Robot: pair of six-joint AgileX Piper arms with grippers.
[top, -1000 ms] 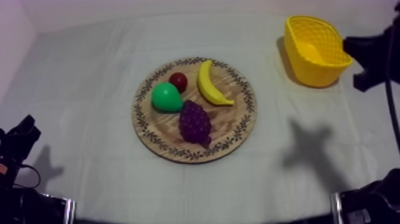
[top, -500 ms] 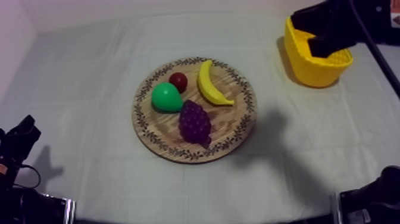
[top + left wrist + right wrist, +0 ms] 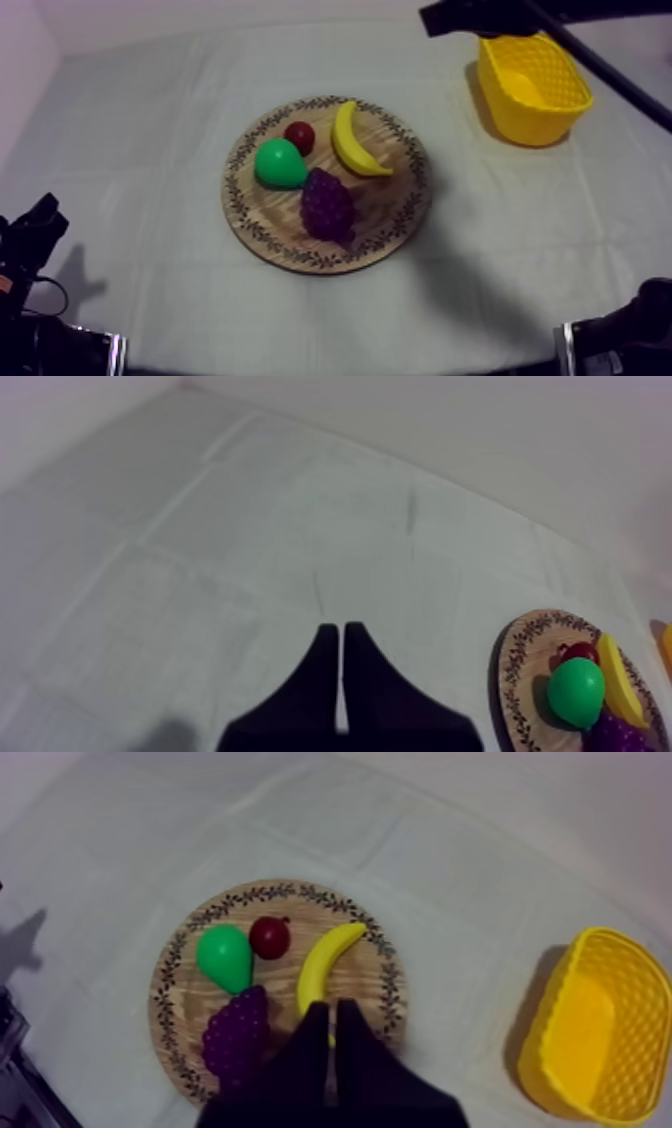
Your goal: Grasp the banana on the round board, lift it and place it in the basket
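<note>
The yellow banana (image 3: 353, 140) lies on the far right part of the round wooden board (image 3: 395, 190), beside a small red fruit (image 3: 299, 136), a green pear (image 3: 279, 164) and purple grapes (image 3: 327, 206). The yellow basket (image 3: 530, 85) stands at the far right and holds nothing. My right gripper (image 3: 434, 19) hangs high beyond the basket's left side. In the right wrist view its fingers lie together as a wedge (image 3: 333, 1014) over the near end of the banana (image 3: 325, 965), holding nothing. My left gripper (image 3: 338, 634) is shut, resting low at the left (image 3: 35, 230).
The right arm stretches as a dark bar from the upper right, passing above the basket. Bare cloth surrounds the board. In the left wrist view the board (image 3: 520, 666) with the pear (image 3: 576, 691) sits far off past open cloth.
My right arm has swung from right of the basket, across it, to high above its far left side, toward the board. The fruit, basket and left arm stayed put.
</note>
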